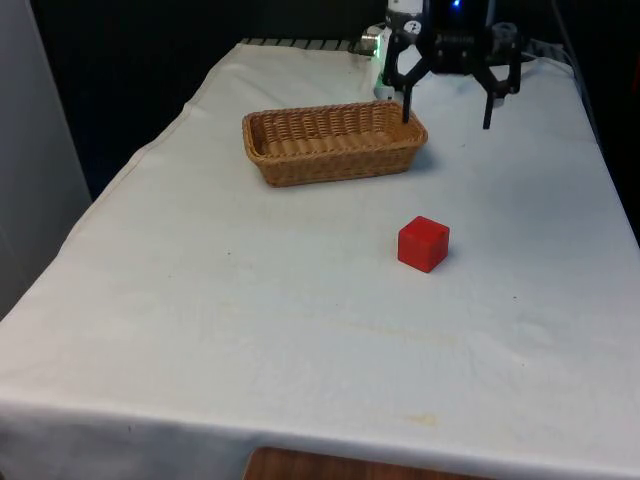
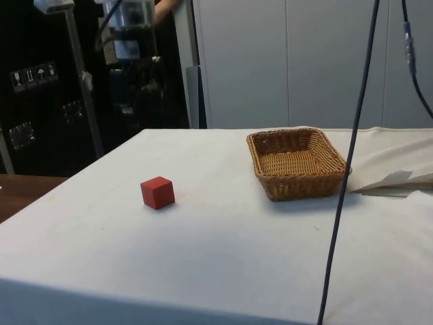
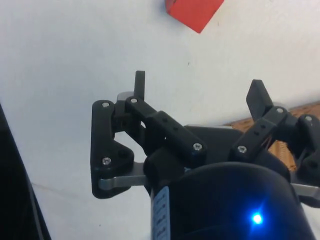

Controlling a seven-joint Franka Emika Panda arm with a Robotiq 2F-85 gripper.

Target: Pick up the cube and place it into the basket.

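Observation:
A red cube (image 1: 423,243) (image 2: 157,192) rests on the white cloth near the middle of the table, with nothing touching it. The empty wicker basket (image 1: 335,165) (image 2: 301,186) stands behind it, towards the front view's left. My black gripper (image 1: 447,118) hangs open above the cloth at the far end, just to the front view's right of the basket and well behind the cube. In the wrist view the gripper (image 3: 199,86) has its fingers spread wide with nothing between them. Beyond the fingertips lies the cube (image 3: 192,12), and a strip of the basket (image 3: 300,107) shows beside one finger.
A thin dark cable (image 2: 352,162) hangs down in front of the basket in the side view. The cloth folds up in a loose crease (image 2: 392,179) beyond the basket. Bare white cloth (image 1: 250,300) stretches from the cube to the table's near edge.

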